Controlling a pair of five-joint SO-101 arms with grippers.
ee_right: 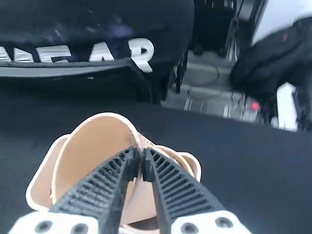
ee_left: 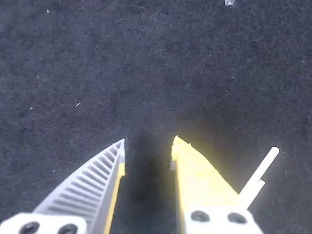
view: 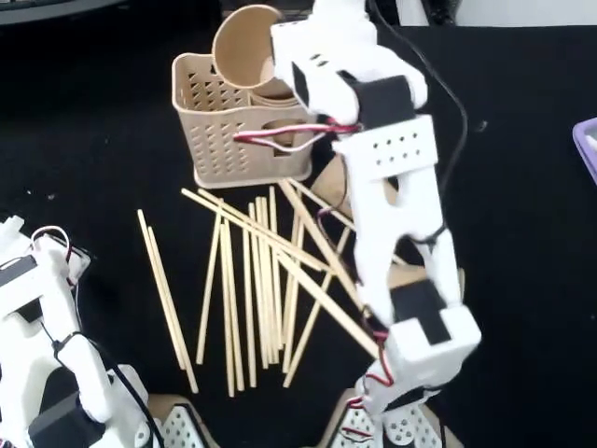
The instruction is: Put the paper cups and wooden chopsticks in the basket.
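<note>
The right gripper (ee_right: 140,152) is pinching the rim of a paper cup (ee_right: 92,151), jaws clamped on it. It is holding the cup tilted over the basket (view: 219,121) at eleven o'clock on the table (view: 522,280). If released off-centre, the cup is likely to catch on the nested cups (view: 276,93) and tip out. The chopsticks (view: 252,280) are lying scattered at the basket's six o'clock. The left gripper (ee_left: 146,146) is hanging at nine o'clock with its jaws apart.

Looks like a robotics lab or hobby workroom to me: black cloth (view: 522,280) over the table, two white printed-looking arms with loose red and white wires. The right arm (view: 401,205) is based at 6 o'clock, the left arm (view: 47,336) at 8. Beyond the table there's grey floor (ee_right: 209,95), cables (ee_right: 204,73) and a black bag-like heap (ee_right: 273,58).
</note>
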